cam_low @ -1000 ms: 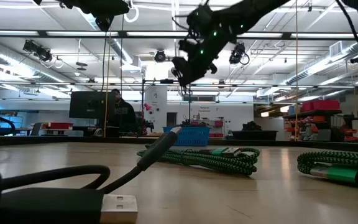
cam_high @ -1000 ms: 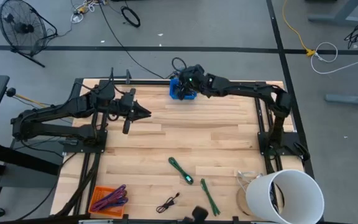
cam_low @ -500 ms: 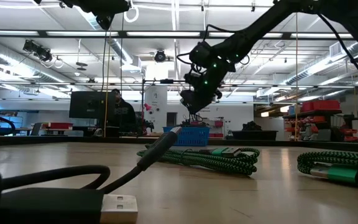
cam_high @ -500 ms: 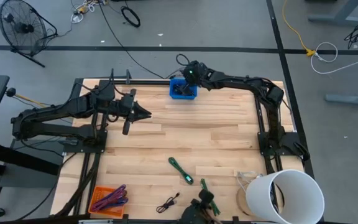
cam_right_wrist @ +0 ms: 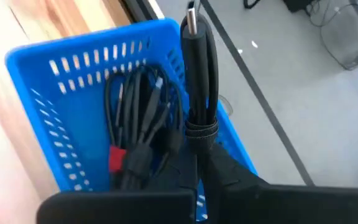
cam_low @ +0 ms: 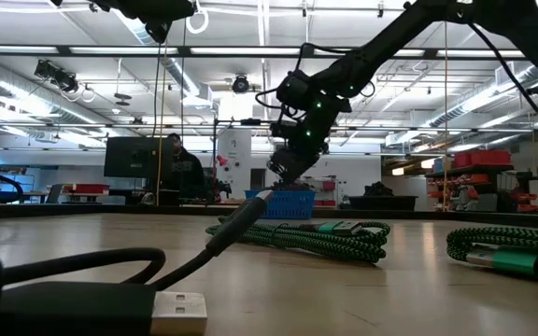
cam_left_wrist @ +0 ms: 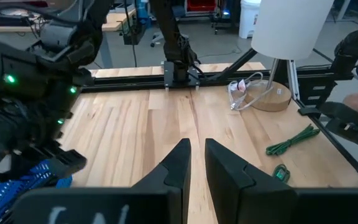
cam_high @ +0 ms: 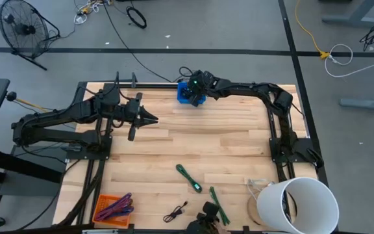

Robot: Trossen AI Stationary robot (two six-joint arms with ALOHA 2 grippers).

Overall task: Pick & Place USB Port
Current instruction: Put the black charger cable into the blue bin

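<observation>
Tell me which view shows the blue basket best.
The right wrist view: the blue basket fills it, black cables inside, the right gripper holding a bundled cable above. The high view shows a corner under the arm, the low view a distant sliver, the left wrist view one edge.

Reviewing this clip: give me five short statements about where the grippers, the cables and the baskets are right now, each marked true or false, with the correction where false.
1. The right gripper is shut on a bundled black cable over the blue basket. True.
2. The blue basket is empty. False: another black cable already lies in it.
3. The left gripper holds a green cable. False: it holds nothing and hangs over bare table; the green cables lie on the wood near the front.
4. The orange basket sits at the table's front left corner. True.
5. The white lamp shade stands beside the blue basket. False: it is at the front right corner.
</observation>
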